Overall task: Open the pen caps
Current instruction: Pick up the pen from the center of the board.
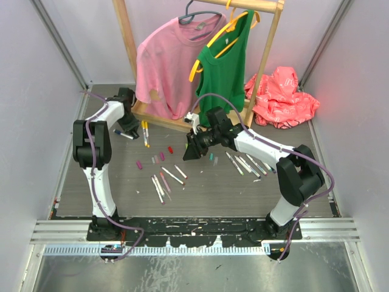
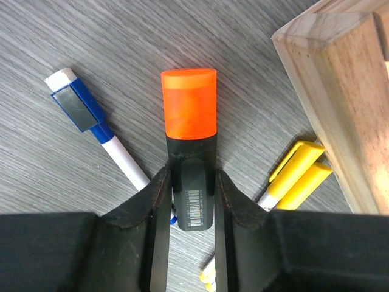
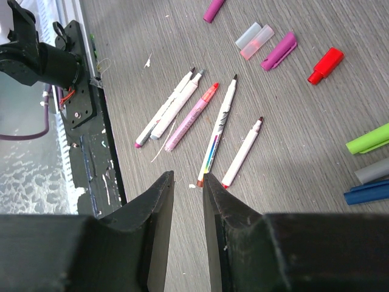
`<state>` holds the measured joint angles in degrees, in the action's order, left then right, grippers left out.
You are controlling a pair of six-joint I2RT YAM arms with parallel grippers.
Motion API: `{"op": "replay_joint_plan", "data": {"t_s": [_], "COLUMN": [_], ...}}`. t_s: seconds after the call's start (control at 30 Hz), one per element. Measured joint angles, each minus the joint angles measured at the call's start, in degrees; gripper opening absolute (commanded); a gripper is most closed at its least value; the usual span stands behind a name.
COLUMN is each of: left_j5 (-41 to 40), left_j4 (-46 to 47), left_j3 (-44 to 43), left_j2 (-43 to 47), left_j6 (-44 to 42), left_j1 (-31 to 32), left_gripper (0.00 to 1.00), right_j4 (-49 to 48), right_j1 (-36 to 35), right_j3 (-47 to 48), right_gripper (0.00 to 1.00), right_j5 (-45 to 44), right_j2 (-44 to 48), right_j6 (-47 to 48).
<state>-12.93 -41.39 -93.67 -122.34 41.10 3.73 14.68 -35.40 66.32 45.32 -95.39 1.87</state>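
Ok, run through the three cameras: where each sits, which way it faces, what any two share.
Top external: above and behind the bases, looking down at the table and clothes rack; left arm and right arm show.
Left wrist: on the left arm, looking down past the left hand at an orange-capped highlighter between its fingers.
Right wrist: looking down past the empty right hand toward the black base plate, over uncapped markers.
Shared: top and right wrist both show those markers and the red cap.
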Motion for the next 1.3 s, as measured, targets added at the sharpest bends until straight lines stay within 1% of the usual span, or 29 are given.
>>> {"op": "replay_joint_plan", "data": {"t_s": [0.23,0.33,0.47,0.53,0.6,0.73,0.8,0.87,0.97,1.03,1.13,1.2,1.3], "left_j5": [0.2,0.6,2.2,4.0,6.3,12.3,16.5,20.2,25.5,28.0,30.2,30.3,29.1], "left_j4": [2.0,2.5,5.2,7.9,11.0,19.2,24.3,28.8,37.1,42.6,50.1,54.6,58.6], "left_j3": [3.6,6.3,11.3,15.3,19.9,32.2,40.2,46.5,55.9,60.7,65.2,66.8,67.8], "left_j2": [2.5,5.4,12.4,17.6,22.9,34.1,40.3,45.3,53.4,58.7,65.4,68.6,71.4], "left_j6": [-2.7,-3.6,-4.6,-4.8,-4.8,-4.5,-4.1,-3.3,-1.4,0.1,2.0,3.3,4.6], "left_j1": [0.0,0.0,0.0,0.0,0.0,-0.1,-0.1,0.2,1.4,3.2,7.7,11.6,17.1], "left_gripper": [0.03,0.0,0.0,0.0,0.0,0.0,0.0,0.0,0.0,0.0,0.0,0.0,0.0], "right_j4": [0.0,0.0,-0.2,-1.0,-2.8,-6.8,-10.5,-14.4,-23.3,-29.7,-39.2,-43.2,-46.4], "right_j1": [0.0,0.0,0.0,0.0,0.1,0.7,1.2,1.7,2.9,3.5,4.3,4.4,4.4], "right_j3": [0.0,0.0,0.0,-0.1,-0.9,-3.7,-6.0,-8.2,-13.0,-16.5,-21.5,-23.1,-23.9], "right_gripper": [0.32,0.32,0.33,0.34,0.35,0.4,0.44,0.52,0.68,0.74,0.76,0.76,0.76], "right_j5": [0.4,0.9,2.2,3.0,4.2,7.1,8.9,10.3,11.5,11.8,12.0,12.1,12.2], "right_j2": [0.0,0.0,0.0,0.1,0.6,2.9,4.7,6.4,9.5,11.2,12.9,12.9,12.9], "right_j6": [0.0,0.0,0.0,-0.3,-0.8,-2.7,-4.5,-6.6,-10.6,-13.3,-17.5,-19.1,-20.4]}}
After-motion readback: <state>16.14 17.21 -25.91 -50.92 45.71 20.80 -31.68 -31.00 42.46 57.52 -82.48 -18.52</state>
